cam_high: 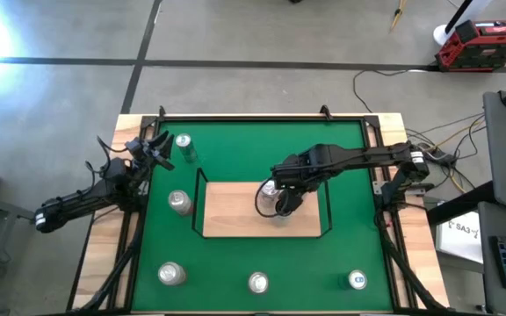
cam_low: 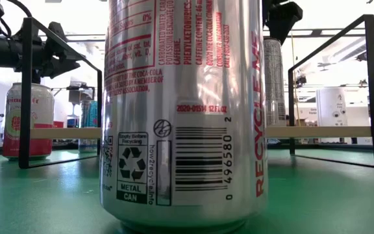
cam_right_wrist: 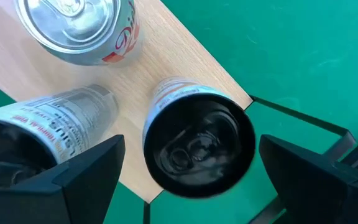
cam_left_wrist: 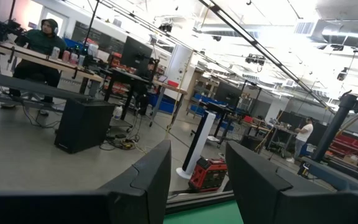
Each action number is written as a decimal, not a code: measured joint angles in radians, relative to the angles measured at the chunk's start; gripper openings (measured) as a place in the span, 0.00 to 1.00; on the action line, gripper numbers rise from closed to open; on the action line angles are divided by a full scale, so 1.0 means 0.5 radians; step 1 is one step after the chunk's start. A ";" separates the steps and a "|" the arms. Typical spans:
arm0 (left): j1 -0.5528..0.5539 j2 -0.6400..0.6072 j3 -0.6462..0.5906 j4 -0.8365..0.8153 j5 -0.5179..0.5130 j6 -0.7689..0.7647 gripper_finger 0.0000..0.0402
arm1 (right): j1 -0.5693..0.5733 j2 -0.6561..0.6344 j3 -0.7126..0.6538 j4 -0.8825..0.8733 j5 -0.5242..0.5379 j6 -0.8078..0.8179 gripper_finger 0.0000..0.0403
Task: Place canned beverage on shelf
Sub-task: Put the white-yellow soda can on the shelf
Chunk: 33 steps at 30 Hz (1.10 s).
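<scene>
Right wrist view: my right pincer [cam_right_wrist: 190,152] is released, fingers [cam_right_wrist: 86,171] spread wide either side of a canned beverage [cam_right_wrist: 201,134], with a gap on both sides and nothing grasped. That can stands upright near the right end of the shelf [cam_right_wrist: 166,56], just inside the black wire rail [cam_right_wrist: 297,115]. Two more cans are on the board: a tall silver one [cam_right_wrist: 48,115] just beside it and a red-lettered one [cam_right_wrist: 82,28] farther in.

High view: my right arm reaches over the shelf in the middle of the green tabletop [cam_high: 350,175]. Five loose cans are on the felt: two left of the shelf [cam_high: 184,146] [cam_high: 179,202] and three along the near edge [cam_high: 171,274] [cam_high: 258,282] [cam_high: 357,279].

My left pincer [cam_high: 152,151] is partly open and empty, parked at the table's left edge.
</scene>
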State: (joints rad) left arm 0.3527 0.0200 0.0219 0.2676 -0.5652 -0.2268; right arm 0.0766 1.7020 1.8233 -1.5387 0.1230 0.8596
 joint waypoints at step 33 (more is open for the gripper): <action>0.000 0.001 0.000 0.000 0.000 0.000 0.34 | 0.049 -0.078 -0.002 -0.069 -0.102 -0.692 0.60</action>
State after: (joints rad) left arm 0.3527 0.0204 0.0219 0.2676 -0.5652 -0.2267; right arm 0.1011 1.6632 1.8221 -1.5733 0.0722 0.5138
